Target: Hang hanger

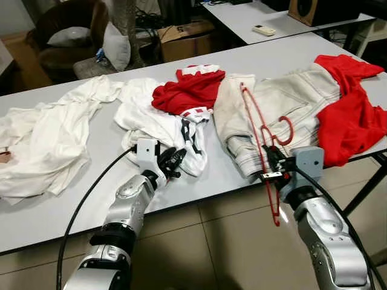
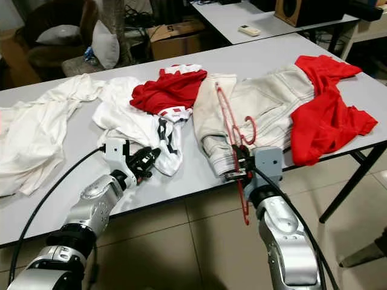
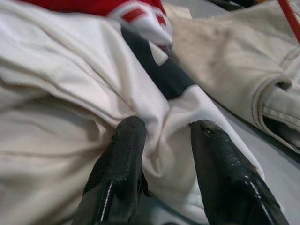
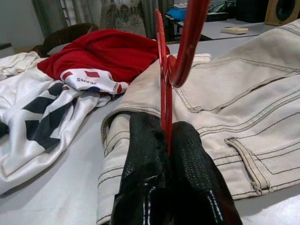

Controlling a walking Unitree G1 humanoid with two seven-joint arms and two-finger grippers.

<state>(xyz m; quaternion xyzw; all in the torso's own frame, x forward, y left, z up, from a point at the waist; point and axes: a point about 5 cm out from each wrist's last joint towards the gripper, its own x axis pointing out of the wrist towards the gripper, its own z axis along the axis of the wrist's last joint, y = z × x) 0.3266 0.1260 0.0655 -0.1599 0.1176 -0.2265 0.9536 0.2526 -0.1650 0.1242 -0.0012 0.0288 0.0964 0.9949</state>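
Over the table, one red hanger pinched by right pincer; left pincer apparently spread.

Shirts left on table, trousers right, hanger held up above trousers

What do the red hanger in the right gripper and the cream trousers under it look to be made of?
Red hanger: thin, glossy, uniformly coloured, so probably plastic, possibly coated wire. The right gripper is shut on it. Cream trousers: heavy matte woven cloth with dark contrast stitching and a patch pocket, likely cotton denim or twill.
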